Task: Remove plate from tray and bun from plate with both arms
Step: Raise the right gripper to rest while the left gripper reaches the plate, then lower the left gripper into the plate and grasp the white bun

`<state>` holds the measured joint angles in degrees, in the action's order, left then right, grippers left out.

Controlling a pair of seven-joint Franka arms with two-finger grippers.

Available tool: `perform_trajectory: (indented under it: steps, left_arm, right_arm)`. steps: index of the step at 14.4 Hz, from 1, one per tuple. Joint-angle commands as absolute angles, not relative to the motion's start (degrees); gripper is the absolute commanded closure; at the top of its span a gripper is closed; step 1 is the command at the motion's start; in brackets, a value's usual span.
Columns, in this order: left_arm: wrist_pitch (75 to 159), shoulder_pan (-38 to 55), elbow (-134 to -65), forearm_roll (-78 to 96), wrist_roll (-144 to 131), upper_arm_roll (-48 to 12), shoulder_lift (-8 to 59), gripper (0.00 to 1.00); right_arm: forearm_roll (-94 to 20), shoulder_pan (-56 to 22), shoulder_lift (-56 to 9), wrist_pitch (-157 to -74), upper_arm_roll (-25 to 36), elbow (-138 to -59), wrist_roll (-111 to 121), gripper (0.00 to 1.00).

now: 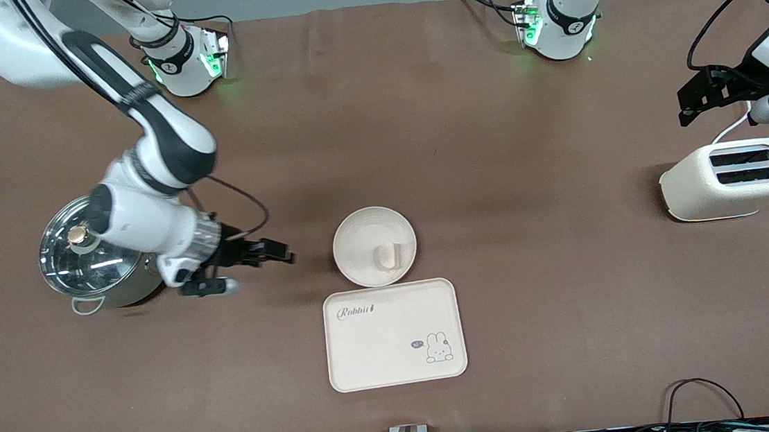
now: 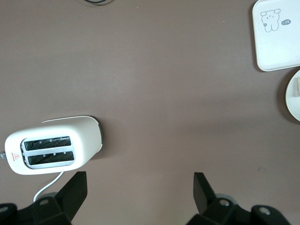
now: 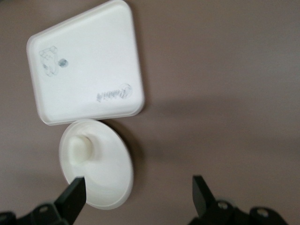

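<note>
**Ana:** Beside the tray [image 1: 395, 334], touching its edge farther from the front camera, sits the plate [image 1: 374, 246] on the counter [image 1: 488, 130], so step one looks done.

**Ben:** And the bun [image 1: 388, 255]?

**Ana:** On the plate, not yet removed. The right gripper [image 1: 275, 251] hovers near the plate, toward the right arm's end, fingers apart and empty.

**Ben:** The left gripper [image 2: 140, 197]?

**Ana:** Waiting over the toaster [image 1: 733, 178], fingers apart.
</note>
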<state>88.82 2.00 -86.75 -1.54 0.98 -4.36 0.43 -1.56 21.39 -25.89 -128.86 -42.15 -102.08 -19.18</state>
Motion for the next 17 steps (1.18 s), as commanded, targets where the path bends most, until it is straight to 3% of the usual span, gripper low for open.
perform_trajectory:
  steps: [1,6,9,10,12,17]
  left_arm:
    - [87.6,2.1,-86.3,-2.0,0.6,-4.7,0.2,0.00]
    - [88.5,3.3,-86.6,2.9,-9.3,-8.8,1.4,0.00]
    - [98.1,6.1,-86.5,2.9,-27.0,-17.1,8.6,0.00]
    - [103.1,7.9,-86.5,2.6,-30.9,-18.6,11.7,0.00]
    - [112.1,13.2,-86.2,1.4,-39.8,-18.8,17.5,0.00]
    - [128.8,22.1,-85.8,-14.2,-51.9,-18.8,33.9,0.00]
  right_arm:
    - [5.4,24.1,-20.1,-111.0,-41.0,-94.3,-19.9,0.00]
    - [7.0,33.2,-17.1,-104.1,-41.0,-89.6,-12.0,0.00]
    - [6.9,38.0,-14.2,-97.1,-41.0,-87.4,-7.5,0.00]
    - [6.9,36.7,-13.4,-94.0,-38.2,-86.0,-4.9,0.00]
    - [6.0,28.2,-9.5,-88.0,-25.8,-83.4,-2.3,0.00]
    - [3.4,4.1,-5.3,-87.0,3.0,-83.5,2.6,0.00]
